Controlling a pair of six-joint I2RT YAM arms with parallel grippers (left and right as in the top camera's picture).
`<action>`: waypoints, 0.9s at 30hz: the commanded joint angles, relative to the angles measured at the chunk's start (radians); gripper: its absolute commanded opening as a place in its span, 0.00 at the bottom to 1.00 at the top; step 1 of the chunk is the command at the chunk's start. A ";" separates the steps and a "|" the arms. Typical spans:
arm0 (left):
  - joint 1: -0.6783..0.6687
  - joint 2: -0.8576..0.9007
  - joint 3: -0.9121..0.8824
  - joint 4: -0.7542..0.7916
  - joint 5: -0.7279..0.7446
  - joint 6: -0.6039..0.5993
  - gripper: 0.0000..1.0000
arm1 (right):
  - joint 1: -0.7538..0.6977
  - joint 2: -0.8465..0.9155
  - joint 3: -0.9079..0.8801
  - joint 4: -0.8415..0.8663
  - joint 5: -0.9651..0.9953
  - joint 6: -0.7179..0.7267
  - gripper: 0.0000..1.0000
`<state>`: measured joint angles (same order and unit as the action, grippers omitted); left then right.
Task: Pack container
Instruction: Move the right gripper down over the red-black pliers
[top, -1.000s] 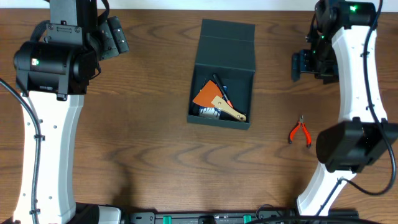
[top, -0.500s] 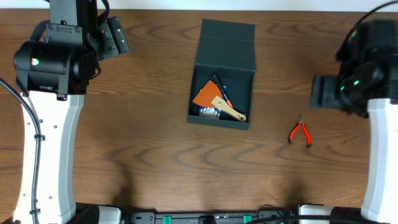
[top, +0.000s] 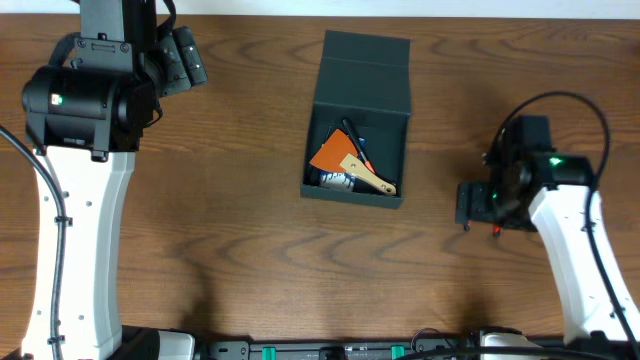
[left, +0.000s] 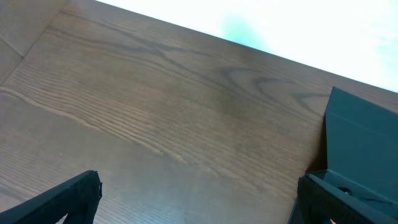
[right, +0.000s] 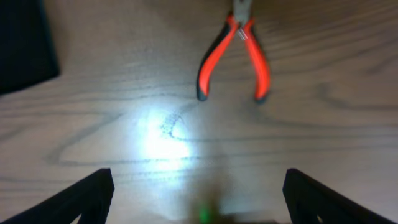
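Within the last second the right gripper (right: 196, 186) has been swung from beside the lid of the container (top: 362, 70) down to the right of its near corner. There it is still moving down, well above the red-handled pliers (right: 233, 56), jaws spread wide and empty. The container is left unmoved, flap open, with an orange tool (top: 330, 155) already inside, so the pliers are judged the next item to be packed. The left gripper (left: 199, 205) is kept wide open and empty, well left of the container.
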<state>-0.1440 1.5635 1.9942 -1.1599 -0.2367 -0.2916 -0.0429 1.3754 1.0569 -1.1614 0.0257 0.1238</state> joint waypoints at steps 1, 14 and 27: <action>0.005 -0.005 0.006 -0.003 -0.011 -0.002 0.99 | -0.006 0.014 -0.051 0.055 -0.047 0.052 0.89; 0.005 -0.005 0.006 -0.003 -0.011 -0.002 0.99 | -0.006 0.018 -0.211 0.341 0.055 0.156 0.92; 0.005 -0.005 0.006 -0.003 -0.011 -0.002 0.98 | -0.006 0.033 -0.302 0.463 0.057 0.237 0.94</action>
<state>-0.1440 1.5635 1.9942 -1.1599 -0.2367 -0.2916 -0.0429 1.3964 0.7582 -0.7078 0.0681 0.3229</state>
